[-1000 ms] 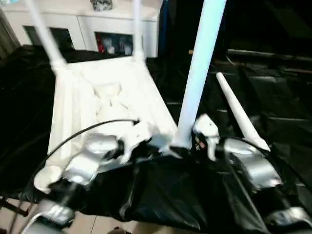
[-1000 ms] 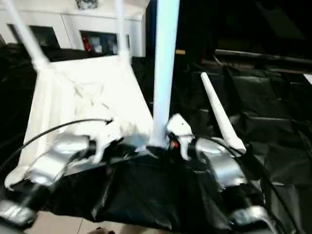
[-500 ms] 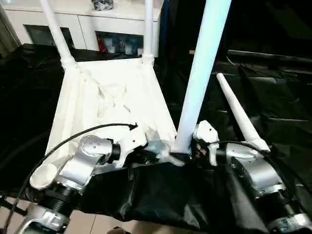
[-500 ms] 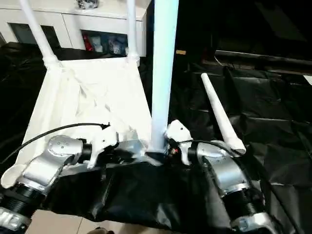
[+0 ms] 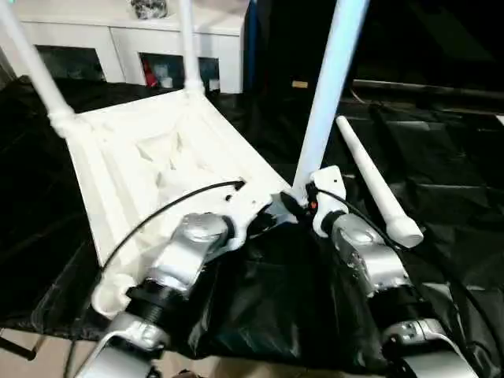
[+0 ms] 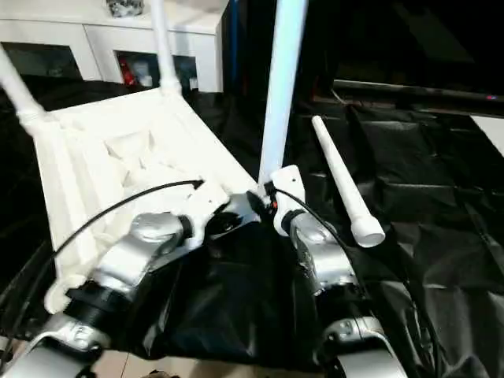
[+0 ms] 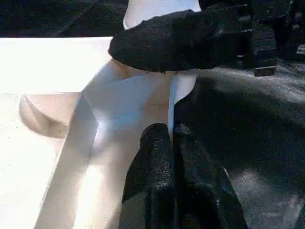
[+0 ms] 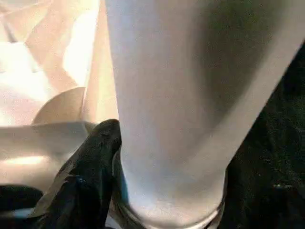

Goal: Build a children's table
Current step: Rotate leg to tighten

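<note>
The white table top (image 5: 150,169) lies upside down on black sheeting (image 5: 441,181), two legs standing in its far corner sockets. The right gripper (image 5: 303,201) is clamped around the base of an upright leg (image 5: 327,94) at the near corner socket. The left gripper (image 7: 172,157), fingers pressed together, pinches the top's rim beside that socket. A loose leg (image 5: 374,185) lies on the sheeting nearby.

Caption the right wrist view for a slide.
Right claw grips the white tapered plastic leg standing in the white plastic tabletop's corner socket.
</note>
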Robot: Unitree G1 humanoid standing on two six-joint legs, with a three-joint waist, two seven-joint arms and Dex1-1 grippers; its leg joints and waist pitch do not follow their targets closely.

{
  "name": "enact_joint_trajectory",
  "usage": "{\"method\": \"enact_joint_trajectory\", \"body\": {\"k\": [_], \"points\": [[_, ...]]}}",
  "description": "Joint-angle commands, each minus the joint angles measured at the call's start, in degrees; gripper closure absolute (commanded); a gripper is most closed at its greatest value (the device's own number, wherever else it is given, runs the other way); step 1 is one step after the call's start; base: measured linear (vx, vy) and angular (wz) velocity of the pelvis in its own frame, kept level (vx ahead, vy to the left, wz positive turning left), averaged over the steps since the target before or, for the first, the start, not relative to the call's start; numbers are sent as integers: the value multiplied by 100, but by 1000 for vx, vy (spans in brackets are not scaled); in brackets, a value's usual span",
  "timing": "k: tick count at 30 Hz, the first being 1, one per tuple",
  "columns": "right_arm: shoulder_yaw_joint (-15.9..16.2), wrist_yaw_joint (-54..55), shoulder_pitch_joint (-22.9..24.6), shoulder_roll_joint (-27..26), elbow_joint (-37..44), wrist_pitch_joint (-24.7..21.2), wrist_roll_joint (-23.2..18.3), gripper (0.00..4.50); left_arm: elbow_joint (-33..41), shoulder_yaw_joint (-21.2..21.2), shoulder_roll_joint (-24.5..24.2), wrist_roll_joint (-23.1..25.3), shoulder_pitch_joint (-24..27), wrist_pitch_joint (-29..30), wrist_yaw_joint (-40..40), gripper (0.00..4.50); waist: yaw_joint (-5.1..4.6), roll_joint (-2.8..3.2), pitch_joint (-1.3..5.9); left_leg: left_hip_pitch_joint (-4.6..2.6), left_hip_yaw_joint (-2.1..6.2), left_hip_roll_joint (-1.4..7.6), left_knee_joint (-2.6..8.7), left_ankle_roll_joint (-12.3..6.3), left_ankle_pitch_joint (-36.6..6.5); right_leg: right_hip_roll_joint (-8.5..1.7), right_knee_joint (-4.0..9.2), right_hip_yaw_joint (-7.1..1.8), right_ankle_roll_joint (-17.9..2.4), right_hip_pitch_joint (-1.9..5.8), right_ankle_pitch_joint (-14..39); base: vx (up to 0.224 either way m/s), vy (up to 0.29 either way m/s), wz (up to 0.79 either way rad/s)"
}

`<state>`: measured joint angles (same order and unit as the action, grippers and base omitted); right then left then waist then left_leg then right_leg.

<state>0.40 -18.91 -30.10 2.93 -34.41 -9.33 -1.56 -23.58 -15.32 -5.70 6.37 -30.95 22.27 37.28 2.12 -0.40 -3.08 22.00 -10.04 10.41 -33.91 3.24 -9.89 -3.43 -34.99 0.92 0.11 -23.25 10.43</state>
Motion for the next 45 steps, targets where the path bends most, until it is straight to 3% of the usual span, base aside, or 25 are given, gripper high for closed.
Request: {"method": "enact_joint_trajectory", "body": {"k": [1,2,3,5,10,12,13,16,20,24,26,28,29,31,35,37,40,44,45], "points": [[280,-259,64,-312,-128,-126,-140,106,-34,95,156,-54,-152,-239,-312,450,35,-46,385,-58,57,198,387,-217,-1036,-367,417,-159,-1191,263,873,0,0,0],[290,-246,69,-298,-113,-116,-120,99,-1,57,139,-76,-125,-262,-229,450,32,-43,383,-58,56,199,387,-227,-1040,-366,412,-157,-1208,263,849,0,0,0],[306,-167,64,-273,-125,-52,-51,87,35,0,119,-113,-96,-342,-121,450,43,35,375,-79,65,204,392,-210,-1130,-378,422,-159,-1235,250,954,0,0,0],[331,-62,54,-236,-150,60,20,66,65,-50,113,-139,-72,-413,-43,450,24,1,370,-82,56,203,398,-166,-1276,-369,446,-161,-1228,250,1087,0,0,0],[297,-194,260,0,366,180,62,60,119,-81,155,-142,-11,-715,-20,450,33,-3,362,-86,62,208,411,-108,-1389,-370,467,-166,-1138,247,1297,0,0,0],[148,-519,600,264,1138,12,-176,60,105,96,199,-201,-9,-783,-217,450,95,22,384,-94,56,221,387,-210,-1172,-356,431,-176,-1145,269,846,0,0,0],[87,-615,718,359,1373,-50,-263,58,155,145,179,-234,14,-805,-238,422,106,31,378,-72,59,221,396,-242,-1108,-354,425,-175,-1145,281,736,0,0,0],[-6,-783,913,550,1712,-133,-386,57,306,249,115,-316,87,-730,-223,391,122,7,386,-58,54,209,382,-314,-999,-355,403,-163,-1210,300,505,0,0,0],[-169,-1156,1228,950,2130,-150,-665,57,923,455,-217,-329,407,-555,-267,364,128,26,361,-75,68,241,403,-283,-1271,-372,435,-157,-1234,292,874,0,0,0],[-193,-1659,1490,1292,2448,-210,-833,57,1795,905,-646,-296,821,-245,-387,346,92,37,335,-88,65,235,416,-208,-1546,-340,479,-154,-1096,245,1438,0,0,0],[-22,-2126,1681,1538,2791,-521,-923,57,2409,1339,-1017,-208,1096,88,-508,346,85,4,336,-86,75,241,425,-190,-1586,-335,478,-148,-1050,243,1569,0,0,0],[25,-2209,1713,1576,2857,-585,-950,57,2497,1411,-1077,-218,1138,145,-529,346,82,20,311,-86,76,237,433,-200,-1628,-323,494,-149,-997,216,1694,0,0,0],[167,-2356,1779,1644,2970,-656,-943,57,2627,1544,-1210,-104,1221,290,-617,346,84,-10,305,-105,80,237,431,-181,-1703,-330,506,-149,-952,193,1904,0,0,0],[639,-2407,1851,1725,3083,-893,-728,57,2945,1940,-1697,385,1533,798,-914,346,66,-33,294,-77,90,243,448,-154,-1694,-321,501,-146,-863,192,1979,0,0,0],[743,-1955,1631,1520,2709,-1086,-420,57,3166,2100,-2100,722,1791,1217,-1132,346,27,-24,292,-78,104,213,450,-58,-1744,-324,504,-155,-854,150,2112,0,0,0],[768,-1664,1403,1326,2357,-1210,-232,92,3225,2235,-2282,922,1916,1523,-1348,379,20,12,298,-123,115,220,447,48,-1879,-320,490,-157,-925,109,2042,0,0,0],[931,-1519,1182,1181,2078,-1362,-107,118,3127,2353,-2439,1094,2022,1805,-1561,393,38,8,290,-136,112,216,454,79,-1964,-313,499,-165,-927,102,1938,0,0,0],[1170,-1364,968,1062,1736,-1463,26,151,2945,2082,-2660,1107,2223,1914,-1315,424,49,9,306,-111,120,206,463,100,-1897,-318,469,-163,-920,124,1788,0,0,0],[1209,-1324,932,1042,1662,-1450,90,151,2954,2022,-2691,1095,2261,1939,-1248,424,55,36,310,-115,119,207,464,115,-1891,-320,466,-169,-954,112,1711,0,0,0]]}}
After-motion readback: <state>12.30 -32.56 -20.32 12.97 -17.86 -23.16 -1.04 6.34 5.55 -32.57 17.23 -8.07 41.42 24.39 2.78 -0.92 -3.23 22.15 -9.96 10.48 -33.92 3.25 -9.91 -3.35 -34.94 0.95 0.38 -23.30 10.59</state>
